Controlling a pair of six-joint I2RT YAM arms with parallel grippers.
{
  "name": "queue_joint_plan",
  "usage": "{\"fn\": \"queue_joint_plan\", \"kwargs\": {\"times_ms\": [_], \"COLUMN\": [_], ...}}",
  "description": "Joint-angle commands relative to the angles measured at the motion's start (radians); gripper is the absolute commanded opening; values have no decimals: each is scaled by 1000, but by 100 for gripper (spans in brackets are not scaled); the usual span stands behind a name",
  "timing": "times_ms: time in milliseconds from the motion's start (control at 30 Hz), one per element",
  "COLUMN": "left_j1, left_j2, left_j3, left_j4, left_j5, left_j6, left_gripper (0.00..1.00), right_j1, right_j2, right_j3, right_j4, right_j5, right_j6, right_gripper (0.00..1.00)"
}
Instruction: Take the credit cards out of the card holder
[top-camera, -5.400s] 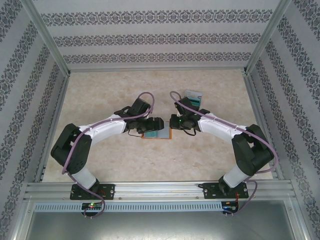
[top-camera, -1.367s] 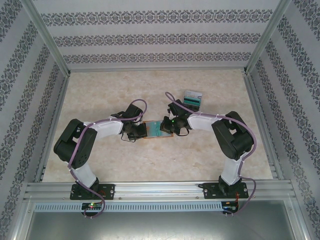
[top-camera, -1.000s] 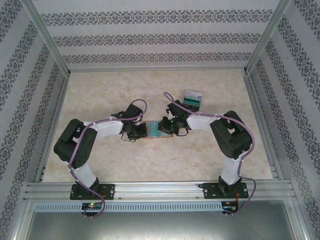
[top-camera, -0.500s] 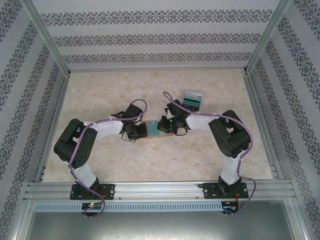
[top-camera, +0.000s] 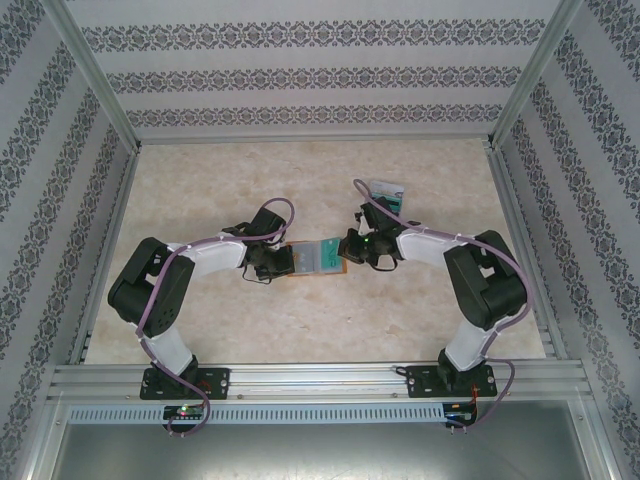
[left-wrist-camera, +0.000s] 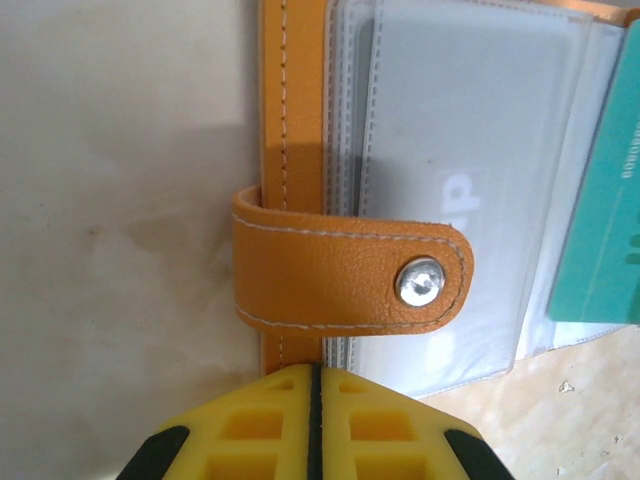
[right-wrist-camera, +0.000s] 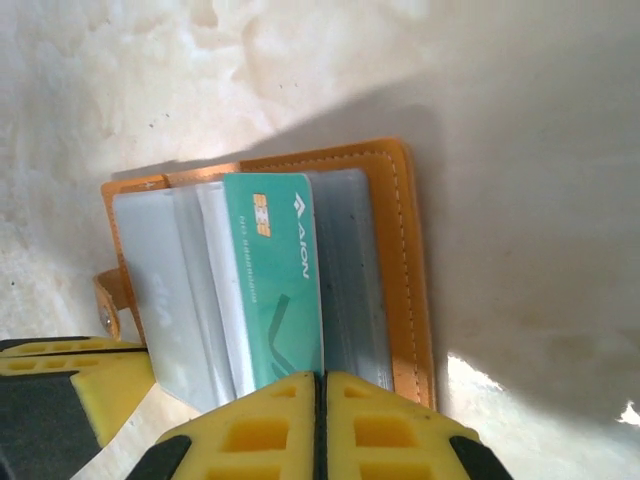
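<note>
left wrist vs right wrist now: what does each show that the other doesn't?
Left wrist: close detail of the snap strap, its stitching and metal stud, with just a sliver of the teal credit card. Right wrist: the whole open card holder, the card's printed face, and the right fingers shut at the card's near edge; a pinch can't be confirmed. Both: orange holder, clear sleeves, the card, and the shut left fingers at the holder's strap side.
</note>
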Motion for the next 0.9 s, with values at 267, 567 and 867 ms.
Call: {"fn": "queue_joint_plan", "kwargs": {"times_ms": [267, 567, 867], "left_j1": [12, 33, 33], "left_j2": [-115, -275, -412], "left_j3": [91, 106, 83], "left_j4": [-96, -141, -188], "left_j5": [-1, 13, 7], "left_j6": [77, 150, 245], "left_gripper": [9, 88, 100], "right_j1": [-2, 13, 22], "right_j2": [-257, -366, -288], "right_j3": [105, 200, 321], "right_j4": [-294, -386, -486], "right_j5": [199, 330, 580], "right_j6": [-300, -781, -1192], "right_gripper": [0, 0, 0]}}
